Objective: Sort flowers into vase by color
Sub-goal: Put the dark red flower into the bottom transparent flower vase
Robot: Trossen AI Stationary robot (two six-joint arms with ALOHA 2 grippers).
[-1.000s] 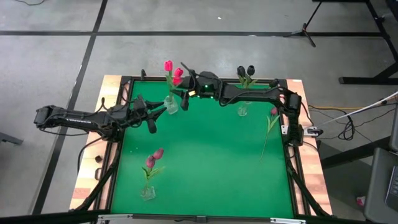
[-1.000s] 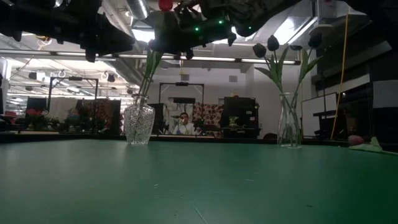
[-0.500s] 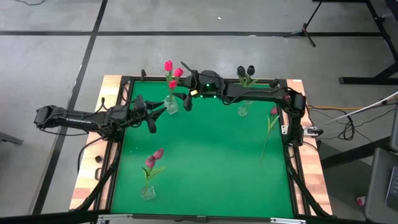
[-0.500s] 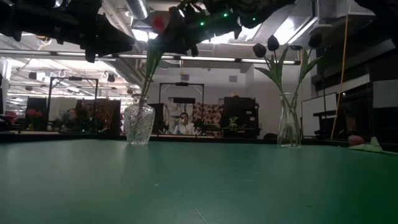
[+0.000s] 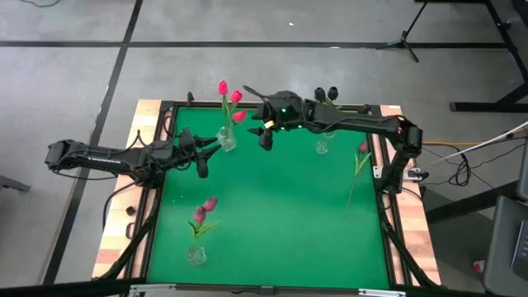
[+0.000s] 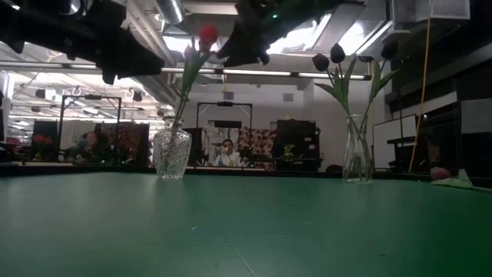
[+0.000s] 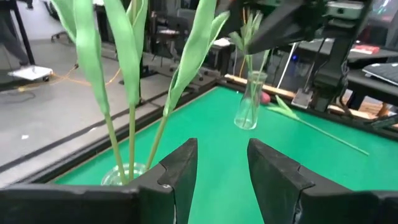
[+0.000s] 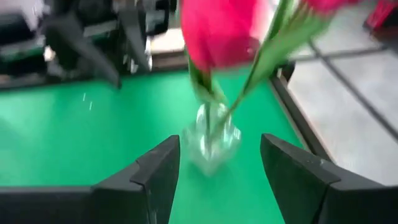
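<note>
Green stems of three pink-red tulips (image 5: pixel 229 101) stand in the glass vase (image 5: pixel 226 140) just ahead of the right gripper (image 5: pixel 265 136), its jaws apart and empty. The left gripper (image 5: pixel 202 155), part-open, is beside that vase, empty. Farther off: one tulip (image 5: pixel 358 169) lies unsorted.

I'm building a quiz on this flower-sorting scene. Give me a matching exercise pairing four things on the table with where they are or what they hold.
Things:
1. back-left vase
2. back-right vase
3. front-left vase
4. loose tulip

Descriptions:
A. near-black flowers
B. lying on the mat by the right edge
C. bright pink-red flowers
D. dusky maroon-pink flowers

Pairs: 1-C, 2-A, 3-D, 4-B
</note>
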